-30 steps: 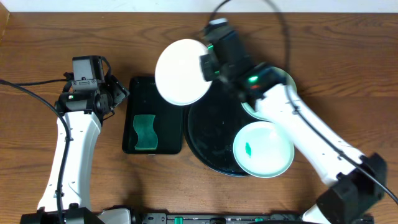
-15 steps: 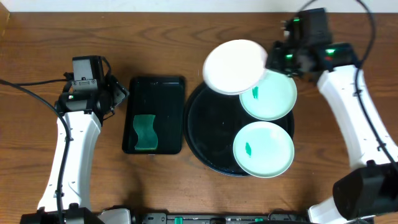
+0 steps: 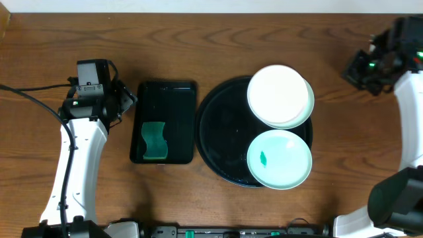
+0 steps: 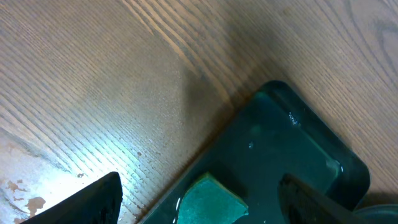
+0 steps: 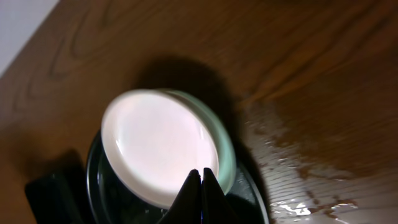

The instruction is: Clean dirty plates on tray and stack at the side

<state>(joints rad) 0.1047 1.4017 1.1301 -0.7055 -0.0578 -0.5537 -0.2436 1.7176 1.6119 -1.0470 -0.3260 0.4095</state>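
Observation:
A white plate [image 3: 280,94] lies on top of a pale mint plate [image 3: 301,116] at the back of the round black tray [image 3: 221,135]. A second mint plate [image 3: 279,158] with a small green smear sits at the tray's front. My right gripper [image 3: 350,69] hangs shut and empty over bare table, to the right of the tray. In the right wrist view its tips [image 5: 200,172] point at the white plate [image 5: 155,146], whose mint neighbour [image 5: 227,149] shows as a rim beneath. My left gripper [image 3: 127,99] is open at the left, its fingers [image 4: 93,199] spread above bare table just left of the rectangular tray.
A smaller rectangular black tray [image 3: 165,99] stands between the left arm and the round tray, with a green sponge [image 3: 154,140] in its front half. A wet patch [image 5: 298,168] glistens on the wood to the right of the round tray.
The right arm carried the white plate rightward from above the rectangular tray, left it on the back mint plate, and drew away to the far right, shut. The left arm stayed still.

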